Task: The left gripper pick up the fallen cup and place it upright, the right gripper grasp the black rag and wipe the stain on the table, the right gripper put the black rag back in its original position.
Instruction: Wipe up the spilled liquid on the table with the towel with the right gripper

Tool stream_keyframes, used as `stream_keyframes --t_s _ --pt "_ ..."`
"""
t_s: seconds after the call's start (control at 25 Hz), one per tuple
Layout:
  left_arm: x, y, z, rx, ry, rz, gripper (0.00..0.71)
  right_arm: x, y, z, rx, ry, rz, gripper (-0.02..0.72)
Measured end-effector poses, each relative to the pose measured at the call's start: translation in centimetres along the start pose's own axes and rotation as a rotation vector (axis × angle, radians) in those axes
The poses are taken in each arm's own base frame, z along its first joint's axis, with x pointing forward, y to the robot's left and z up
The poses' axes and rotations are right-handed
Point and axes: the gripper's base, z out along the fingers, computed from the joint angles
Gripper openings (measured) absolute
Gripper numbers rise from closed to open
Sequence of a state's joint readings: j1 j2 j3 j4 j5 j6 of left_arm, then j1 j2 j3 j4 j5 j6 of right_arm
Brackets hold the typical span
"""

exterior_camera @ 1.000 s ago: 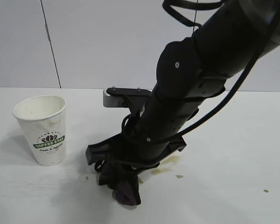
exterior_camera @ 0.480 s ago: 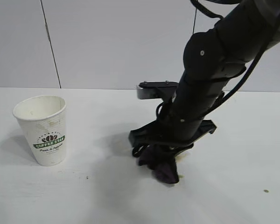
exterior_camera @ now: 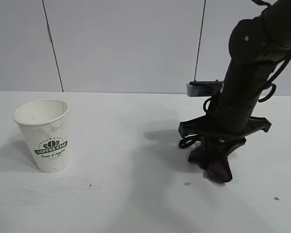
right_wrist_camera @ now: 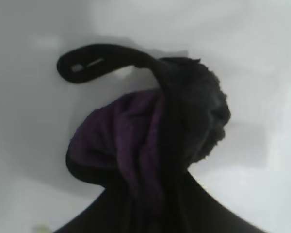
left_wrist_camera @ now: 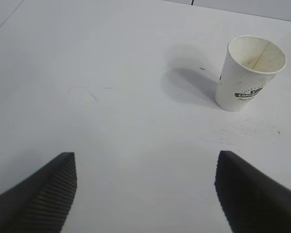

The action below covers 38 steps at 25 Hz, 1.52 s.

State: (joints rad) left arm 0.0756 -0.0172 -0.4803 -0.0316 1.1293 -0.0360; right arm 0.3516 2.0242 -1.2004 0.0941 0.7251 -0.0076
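The right tool (exterior_camera: 218,171) points straight down from its steeply leaning arm, pinching the black rag (exterior_camera: 211,164) onto the bench (exterior_camera: 126,145) near its right edge. The cup (exterior_camera: 44,136) stands upright towards the left edge. The left tool (left_wrist_camera: 145,194) hovers wide apart; the stain seems mostly wiped

The right pincer (exterior_camera: 217,167) is hiding its fingertips inside the bunched rag (exterior_camera: 211,164), and the picture's top edge is cutting off its arm. The frame's lower edge is cropping the left pincer (left_wrist_camera: 145,194) fingers (left_wrist_camera: 43,194). Specks (exterior_camera: 187,183) on the counter (exterior_camera: 111,194) are staying too small to identify.
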Motion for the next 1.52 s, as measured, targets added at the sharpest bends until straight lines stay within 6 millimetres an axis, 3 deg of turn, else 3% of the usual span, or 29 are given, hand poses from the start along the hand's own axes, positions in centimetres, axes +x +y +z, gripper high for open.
stream_keyframes --t_s 0.16,0.28,0.48,0.64,0.8,1.2,1.52 --pt "0.0 0.0 0.0 0.000 0.000 0.000 0.568 1.5 3.7 0.3 -0.101 0.129 -0.102 0.098" --pt "0.0 0.0 0.0 0.000 0.000 0.000 0.568 2.1 6.5 0.6 -0.166 0.127 -0.170 0.098" --pt "0.0 0.0 0.0 0.000 0.000 0.000 0.567 1.0 9.9 0.9 -0.188 -0.085 -0.216 0.098" --pt "0.0 0.0 0.0 0.000 0.000 0.000 0.567 -0.3 10.1 0.7 -0.157 -0.239 -0.235 0.098" --pt "0.0 0.0 0.0 0.000 0.000 0.000 0.567 -0.7 7.9 0.7 -0.102 -0.215 -0.242 0.098" --pt "0.0 0.0 0.0 0.000 0.000 0.000 0.567 0.8 -2.1 -0.1 0.051 0.098 -0.081 0.098" --pt "0.0 0.0 0.0 0.000 0.000 0.000 0.567 2.6 -6.5 0.1 0.048 0.066 0.068 0.098"
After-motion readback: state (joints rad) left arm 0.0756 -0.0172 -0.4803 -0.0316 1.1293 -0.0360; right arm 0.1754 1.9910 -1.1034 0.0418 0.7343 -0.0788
